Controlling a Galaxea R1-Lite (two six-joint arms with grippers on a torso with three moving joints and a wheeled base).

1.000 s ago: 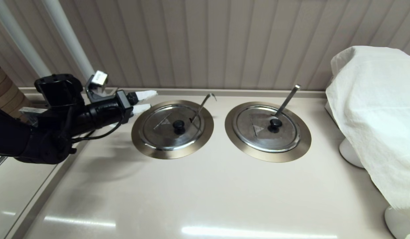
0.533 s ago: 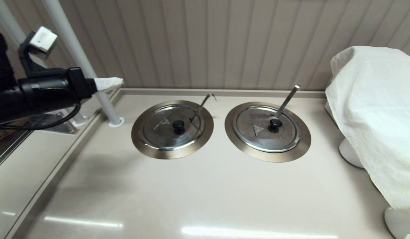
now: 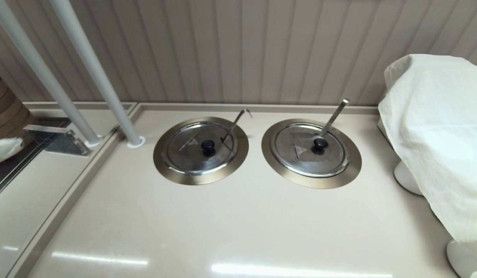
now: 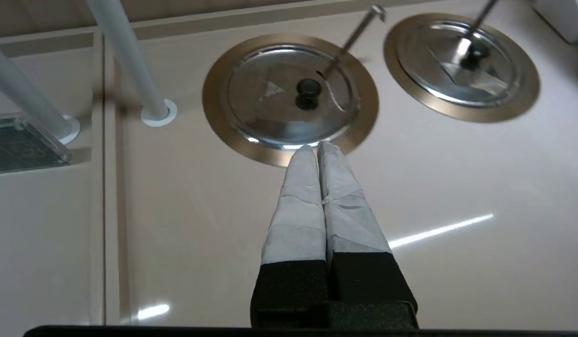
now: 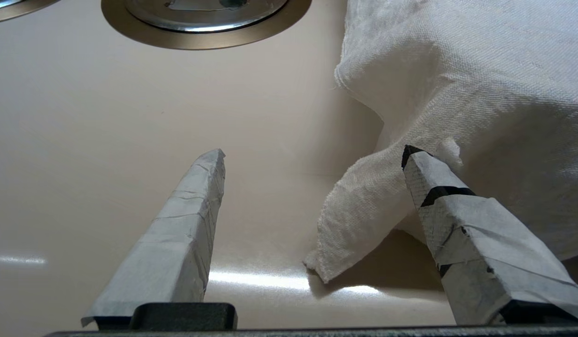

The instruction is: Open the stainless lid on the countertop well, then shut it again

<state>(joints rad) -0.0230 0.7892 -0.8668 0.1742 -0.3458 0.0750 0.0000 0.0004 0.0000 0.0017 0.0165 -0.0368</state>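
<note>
The stainless lid with its black knob lies flat and closed on the countertop well, inside the brushed ring rim. A thin hook-tipped wire handle rises through its notch. My left gripper is shut and holds nothing. It hangs well back from the lid, and in the head view only a white tip shows at the far left edge. My right gripper stands open and empty low over the counter beside the white cloth; the head view does not show it.
A second lidded well with a flat straight handle sits to the right. A white cloth covers things at the right edge. Two grey poles and a clear box stand at the left.
My left arm has pulled away from the lid's left side toward the left edge, almost out of the head view. Its fingers went from slightly apart to shut. The lid has not moved.
</note>
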